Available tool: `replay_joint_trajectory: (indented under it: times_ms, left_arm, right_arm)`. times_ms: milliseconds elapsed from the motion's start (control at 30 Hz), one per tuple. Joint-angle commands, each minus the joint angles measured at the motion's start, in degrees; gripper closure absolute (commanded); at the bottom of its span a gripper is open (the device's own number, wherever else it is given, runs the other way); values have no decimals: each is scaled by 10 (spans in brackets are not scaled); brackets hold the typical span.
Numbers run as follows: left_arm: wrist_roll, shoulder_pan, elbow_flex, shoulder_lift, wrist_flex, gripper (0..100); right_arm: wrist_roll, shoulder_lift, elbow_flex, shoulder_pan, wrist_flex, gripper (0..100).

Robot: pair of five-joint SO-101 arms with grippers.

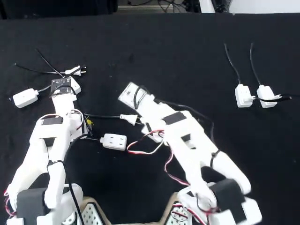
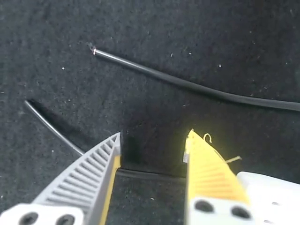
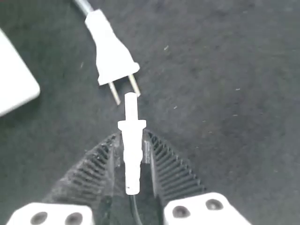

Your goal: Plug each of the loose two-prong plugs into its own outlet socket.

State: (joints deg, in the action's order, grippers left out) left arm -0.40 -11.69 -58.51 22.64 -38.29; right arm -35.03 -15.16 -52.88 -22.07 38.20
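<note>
My right gripper [image 3: 131,138] is shut on a narrow white plug [image 3: 130,140], whose tip points away from the fingers and whose black cord runs back between them. Just past that tip lies a loose white two-prong plug [image 3: 111,54], prongs turned toward the held plug; from above this loose plug [image 1: 129,118] lies beside the right arm. A white outlet socket [image 1: 115,140] rests near it. My left gripper [image 2: 154,136] stands open over black cloth at the left [image 1: 61,84], a black cord running across between its fingers. A white block [image 2: 269,194] sits against its yellow finger.
Another white socket [image 1: 24,97] and a small plug [image 1: 75,71] with thin black cords lie at the far left. Two white sockets [image 1: 243,95] [image 1: 266,95] with black cords sit at the back right. Red and white servo wires [image 1: 150,143] loop near the middle socket.
</note>
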Motion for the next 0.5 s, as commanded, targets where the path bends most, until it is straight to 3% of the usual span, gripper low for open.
replay_joint_trajectory:
  times_ms: [0,133,267,467]
  left_arm:
    - [5,-6,2,13,3,777]
    - [6,-6,-1,13,3,777]
    - [4,-5,-7,15,6,777]
    - [4,-4,-5,16,6,777]
  right_arm:
    - [-26,46,18,-8,-19,931]
    - [-29,103,63,-4,8,904]
    - [-29,133,109,11,42,975]
    - [-5,61,92,40,46,988]
